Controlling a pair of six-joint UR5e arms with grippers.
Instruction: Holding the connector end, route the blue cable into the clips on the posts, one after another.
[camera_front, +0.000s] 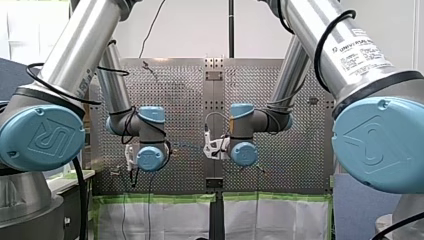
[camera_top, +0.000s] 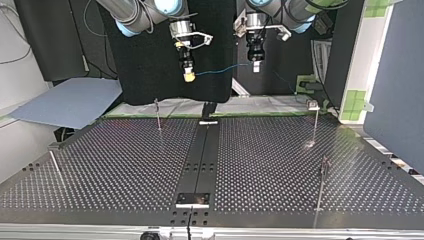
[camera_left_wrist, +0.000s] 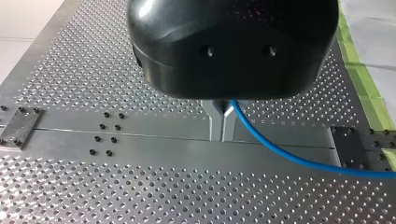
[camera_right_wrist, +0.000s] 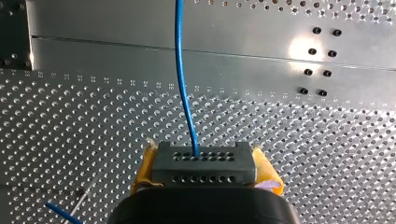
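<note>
Fingers (camera_right_wrist: 144, 171) with yellow pads on the robot's right gripper (camera_top: 188, 75) are clamping the dark connector (camera_right_wrist: 203, 165) from both sides, and the blue cable (camera_right_wrist: 182, 84) is leaving its face straight ahead of them. The left gripper (camera_left_wrist: 222, 126) is pinching that same cable further along, with its metal fingers pressed together on it and the free length trailing off to one side.

In the top view the held span is hanging almost level between the two grippers, well above the perforated table (camera_top: 125, 165), with its long axis running across the table from side to side. All the posts are standing below that line and nearer the camera. The thin post (camera_top: 158, 112) at the view's left is lying closest to the right gripper, while the post (camera_top: 316, 117) at the view's right is sitting nearer the left gripper, and a further post (camera_top: 322, 182) is standing closer still to the camera. The clips are too small to read, so which way they open is unclear. The coming move probably depends on lowering the span while turning it to cross a clip.
</note>
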